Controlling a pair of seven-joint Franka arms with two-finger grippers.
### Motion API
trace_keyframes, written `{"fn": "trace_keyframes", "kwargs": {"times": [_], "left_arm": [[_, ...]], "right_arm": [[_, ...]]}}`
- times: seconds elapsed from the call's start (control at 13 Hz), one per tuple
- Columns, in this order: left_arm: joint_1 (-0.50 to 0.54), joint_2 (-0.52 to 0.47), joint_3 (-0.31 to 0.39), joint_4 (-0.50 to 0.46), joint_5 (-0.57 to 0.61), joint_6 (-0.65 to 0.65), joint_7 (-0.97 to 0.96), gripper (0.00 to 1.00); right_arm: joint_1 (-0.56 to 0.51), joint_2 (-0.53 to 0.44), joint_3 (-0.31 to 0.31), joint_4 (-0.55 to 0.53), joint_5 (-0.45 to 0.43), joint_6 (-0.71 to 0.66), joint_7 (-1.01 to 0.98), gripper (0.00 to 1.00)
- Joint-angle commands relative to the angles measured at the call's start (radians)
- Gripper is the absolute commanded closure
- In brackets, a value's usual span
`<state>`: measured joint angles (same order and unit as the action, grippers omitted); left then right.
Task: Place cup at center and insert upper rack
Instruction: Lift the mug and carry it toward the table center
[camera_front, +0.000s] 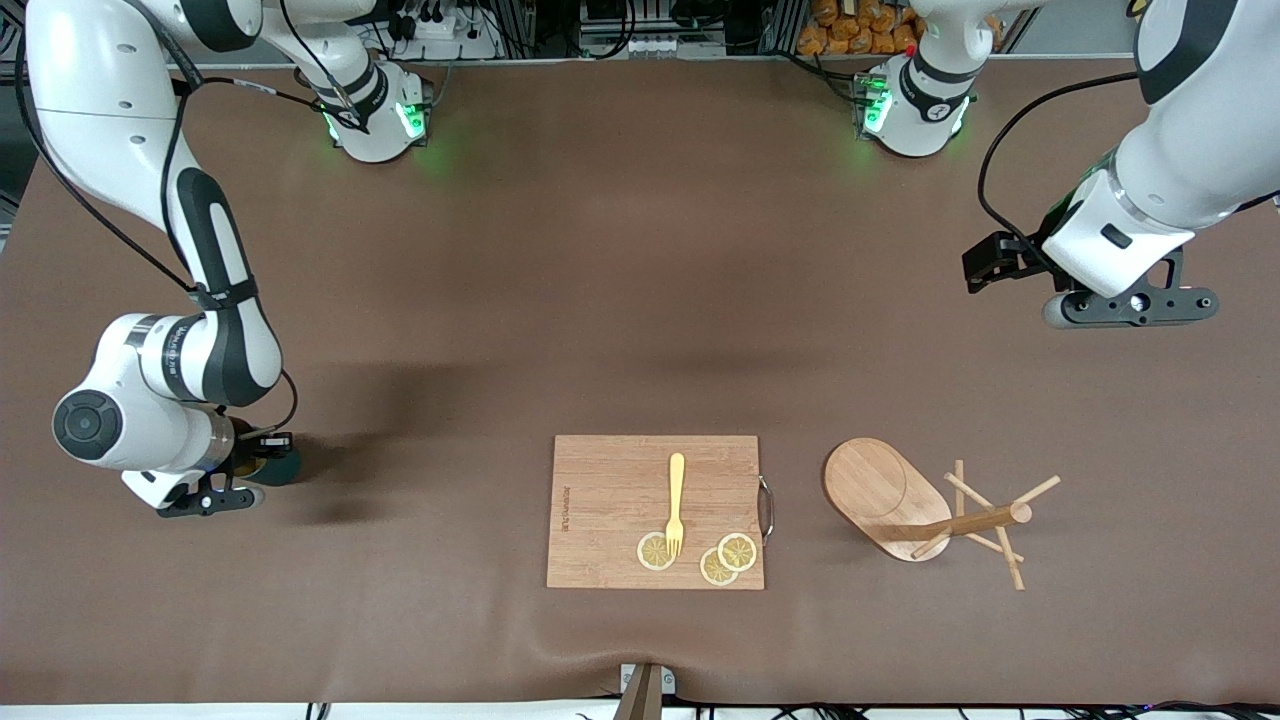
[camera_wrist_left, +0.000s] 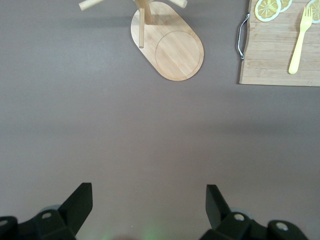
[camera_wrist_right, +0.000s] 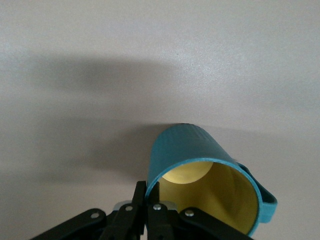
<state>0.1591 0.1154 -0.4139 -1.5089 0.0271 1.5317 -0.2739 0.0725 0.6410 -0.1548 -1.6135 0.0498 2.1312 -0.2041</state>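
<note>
Clearly the step in hand is carrying the cup (camera_wrist_right: 205, 170) toward the table's center. The right gripper (camera_wrist_right: 146, 202), low at the right arm's end of the table, is pinching the cup's rim, one finger inside and one outside. To do this well, I'd keep the pinch firm and the mug level during travel, since a rim hold lets it swing. The cup is teal outside, pale yellow inside, with one handle; whether it is just clear of the table is hard to tell. The upper rack (camera_front: 925, 510) stands upright beside the cutting board (camera_front: 610, 510). The left gripper (camera_wrist_left: 150, 205) waits, fingers spread, above bare table.
</note>
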Motion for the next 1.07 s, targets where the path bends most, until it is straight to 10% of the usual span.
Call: {"fn": "trace_keyframes", "kwargs": {"times": [0.0, 1.0], "left_arm": [[0.0, 0.004, -0.002, 0.009, 0.004, -0.007, 0.018, 0.0], [0.005, 0.024, -0.002, 0.009, -0.004, -0.008, 0.024, 0.0]], "right_arm": [[0.009, 0.002, -0.009, 0.006, 0.019, -0.005, -0.015, 1.0], [0.202, -0.132, 0.133, 0.029, 0.033, -0.135, 0.325, 1.0]]}}
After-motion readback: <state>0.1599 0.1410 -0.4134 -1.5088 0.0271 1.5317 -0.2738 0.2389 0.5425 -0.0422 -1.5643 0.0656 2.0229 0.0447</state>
